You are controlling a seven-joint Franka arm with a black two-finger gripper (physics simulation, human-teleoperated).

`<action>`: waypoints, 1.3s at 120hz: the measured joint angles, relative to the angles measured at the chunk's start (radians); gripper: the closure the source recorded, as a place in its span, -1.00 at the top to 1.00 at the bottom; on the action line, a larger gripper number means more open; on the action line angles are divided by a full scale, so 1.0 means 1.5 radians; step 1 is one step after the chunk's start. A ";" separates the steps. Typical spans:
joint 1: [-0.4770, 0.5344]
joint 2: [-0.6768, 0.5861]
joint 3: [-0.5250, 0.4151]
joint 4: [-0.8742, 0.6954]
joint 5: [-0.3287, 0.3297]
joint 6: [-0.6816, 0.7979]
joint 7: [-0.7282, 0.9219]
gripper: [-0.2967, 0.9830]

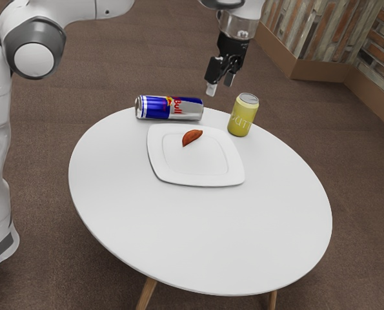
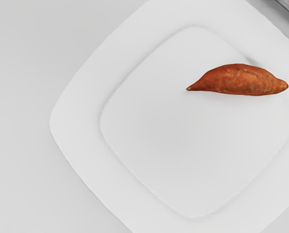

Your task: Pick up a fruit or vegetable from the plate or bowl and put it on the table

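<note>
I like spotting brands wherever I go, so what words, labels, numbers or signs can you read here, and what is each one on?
"Bull": in red on the blue-and-silver can lying down.
"UTT": on the yellow can standing up; the rest of its word is unclear.
Smaller marks on both cans: too small to read.
Reddish marks at the wrist view's corner: too blurred to read.
Plate and vegetable: no text that I can see.

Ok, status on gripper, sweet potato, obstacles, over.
Gripper open, raised. Sweet potato on plate. Red Bull can, yellow can near plate, neither covering potato.
</note>
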 joint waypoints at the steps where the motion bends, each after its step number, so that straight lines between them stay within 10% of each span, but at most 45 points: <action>1: 0.000 0.000 0.000 0.000 0.000 0.000 0.000 0.54; 56: -0.016 -0.033 -0.003 -0.003 -0.029 -0.002 0.026 0.54; 108: -0.032 -0.040 0.023 -0.035 -0.021 -0.002 0.556 0.54; 156: -0.005 -0.127 0.069 -0.321 0.015 0.172 1.032 0.54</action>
